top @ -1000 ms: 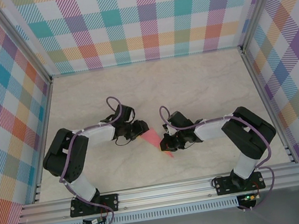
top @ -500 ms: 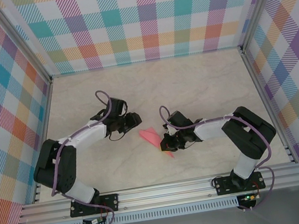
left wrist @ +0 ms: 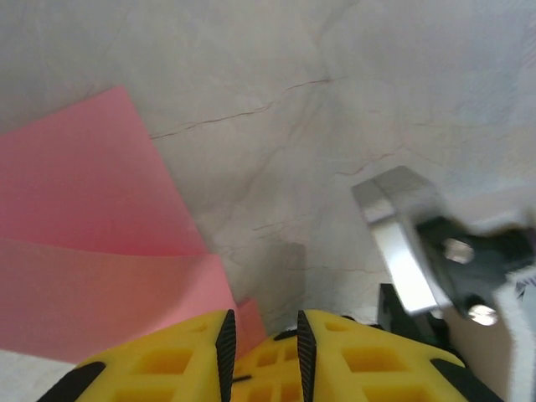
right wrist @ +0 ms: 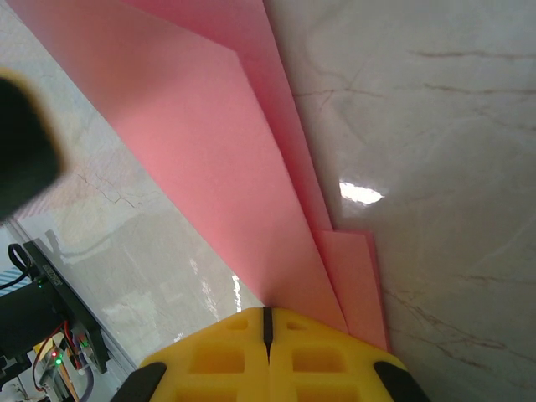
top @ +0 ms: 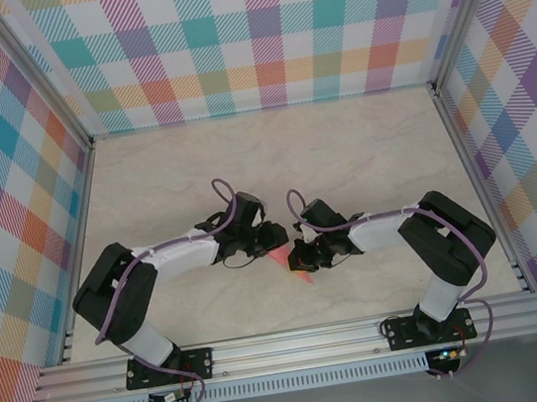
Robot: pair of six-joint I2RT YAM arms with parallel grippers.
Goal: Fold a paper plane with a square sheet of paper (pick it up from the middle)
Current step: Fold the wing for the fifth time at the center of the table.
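The salmon-pink paper [top: 278, 256], folded into narrow overlapping layers, lies low over the marble table between the two grippers. My right gripper [top: 297, 256] is shut on its near end; in the right wrist view the layers [right wrist: 209, 151] run straight into the closed yellow fingertips [right wrist: 268, 311]. My left gripper [top: 274, 241] is at the paper's other end. In the left wrist view its jaws [left wrist: 264, 316] stand a little apart, with a corner of the paper [left wrist: 92, 218] reaching into the gap.
The right gripper's metal and black body [left wrist: 419, 243] sits close to the right of my left fingers. Bare marble tabletop [top: 342, 151] stretches behind both arms. Plaid walls close off the back and sides, and an aluminium rail [top: 298, 342] runs along the near edge.
My left gripper swung back and left away from the paper, then returned to its far end with the jaws narrower. The right gripper has stayed put, shut on the paper.
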